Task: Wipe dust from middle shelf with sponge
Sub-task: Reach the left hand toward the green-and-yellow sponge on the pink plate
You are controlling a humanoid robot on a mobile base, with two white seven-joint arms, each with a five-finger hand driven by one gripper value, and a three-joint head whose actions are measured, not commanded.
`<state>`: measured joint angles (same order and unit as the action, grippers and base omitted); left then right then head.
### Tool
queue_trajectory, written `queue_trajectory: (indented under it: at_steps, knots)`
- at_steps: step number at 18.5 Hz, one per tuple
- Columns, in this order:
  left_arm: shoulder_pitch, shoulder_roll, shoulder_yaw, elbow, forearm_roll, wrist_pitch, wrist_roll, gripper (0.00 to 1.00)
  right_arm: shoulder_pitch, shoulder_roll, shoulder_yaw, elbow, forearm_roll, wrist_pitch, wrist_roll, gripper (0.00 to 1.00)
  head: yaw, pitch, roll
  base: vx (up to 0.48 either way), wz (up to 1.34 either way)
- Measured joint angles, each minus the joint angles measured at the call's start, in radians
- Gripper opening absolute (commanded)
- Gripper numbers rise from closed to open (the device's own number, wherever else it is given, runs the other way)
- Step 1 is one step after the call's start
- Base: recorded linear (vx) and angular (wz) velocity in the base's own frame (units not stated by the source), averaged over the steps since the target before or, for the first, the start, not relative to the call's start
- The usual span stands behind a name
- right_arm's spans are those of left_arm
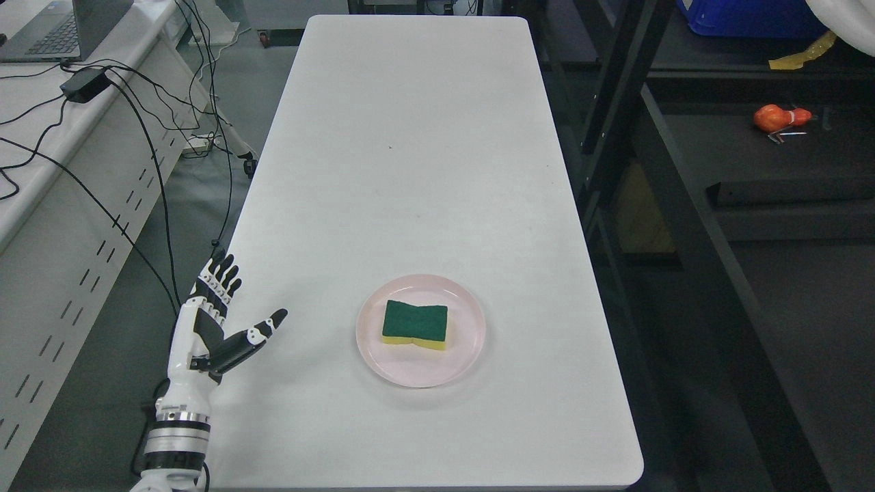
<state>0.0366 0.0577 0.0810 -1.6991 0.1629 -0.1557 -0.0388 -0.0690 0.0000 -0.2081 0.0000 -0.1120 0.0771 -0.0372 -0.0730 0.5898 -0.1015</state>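
A sponge (415,324) with a green top and a yellow base lies flat on a pale pink plate (465,355) near the front of the white table (410,150). My left hand (222,321) hovers at the table's left edge, well to the left of the plate, fingers spread and thumb pointing toward the plate, holding nothing. The right arm does not show. A dark metal shelf rack (683,205) stands to the right of the table.
An orange-red object (779,117) lies on a dark shelf level at the right. A blue bin (745,20) sits on the rack at top right. At left, a white bench carries a laptop (61,27), a power brick (85,85) and hanging cables.
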Motion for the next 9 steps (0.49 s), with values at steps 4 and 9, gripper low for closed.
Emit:
queue_trajectory:
  at_steps: [4,9]
  knots:
    - [-0.009,0.000,0.002,-0.002,0.000,0.002,0.000,0.99,0.000,0.000,0.000,0.000,0.000,0.000,0.000,1.00,0.0000,0.000,0.000,0.000,0.00]
    - [-0.034,0.045,0.003,-0.003,-0.020,-0.027,-0.040,0.99,0.000,0.000,0.000,0.000,0.000,0.000,0.000,1.00,0.0000,0.000,0.000,0.000,0.00]
